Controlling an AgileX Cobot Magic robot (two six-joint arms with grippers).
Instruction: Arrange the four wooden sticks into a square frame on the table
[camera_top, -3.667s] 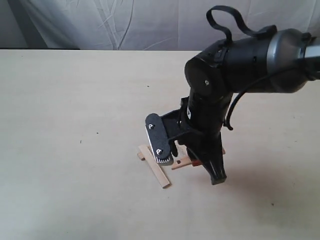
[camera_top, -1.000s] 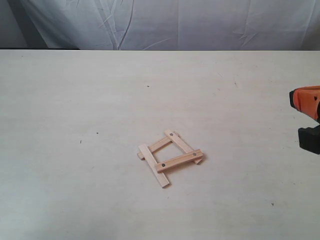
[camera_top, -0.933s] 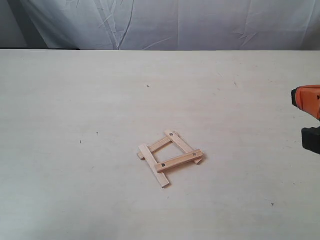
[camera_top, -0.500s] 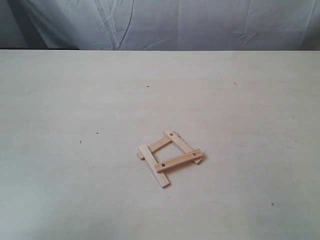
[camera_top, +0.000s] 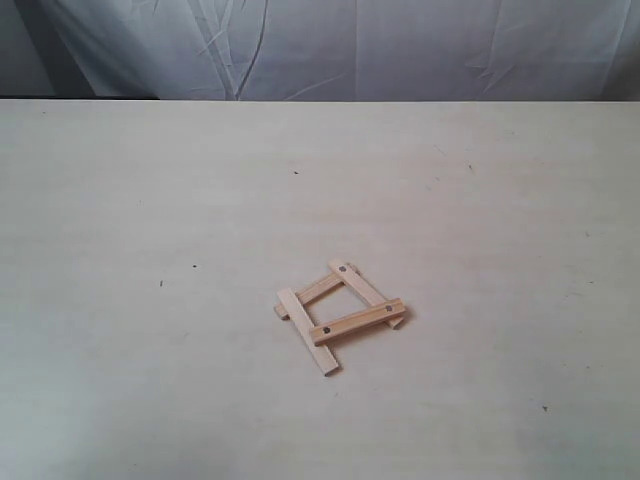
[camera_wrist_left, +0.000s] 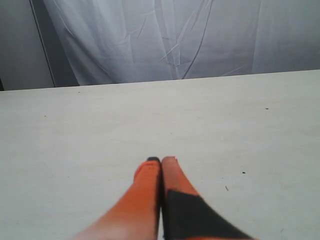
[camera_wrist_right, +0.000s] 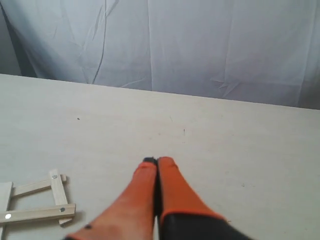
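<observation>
Moved: right arm that we saw hanging over the sticks a few seconds back is gone from the exterior view; even the orange tip at the right edge has slipped out; frame itself hasn't budged
Square frame (camera_top: 357, 321): lying flat on the table (camera_top: 150, 200), a bit right of middle and toward the near side in the exterior view; turned so it reads like a diamond; corners overlap, hollow in the middle
Four wooden sticks: near stick (camera_top: 350, 324) sits on top of the left stick (camera_top: 303, 323) and the right stick (camera_top: 364, 291); far stick (camera_top: 320, 289) pokes out a little past the left one; ends overshoot the corners, so it's a loose square
Dots: we count small dark ones on the near stick and at the far corner
Left claw (camera_wrist_left: 161, 161): orange tips pressed together, nothing in it; only bare table ahead
Right claw (camera_wrist_right: 157, 161): tips also pinched together, empty; frame (camera_wrist_right: 37, 214) off to one side, well apart from it
Backdrop: wrinkly white curtain (camera_top: 330, 45) behind the table
</observation>
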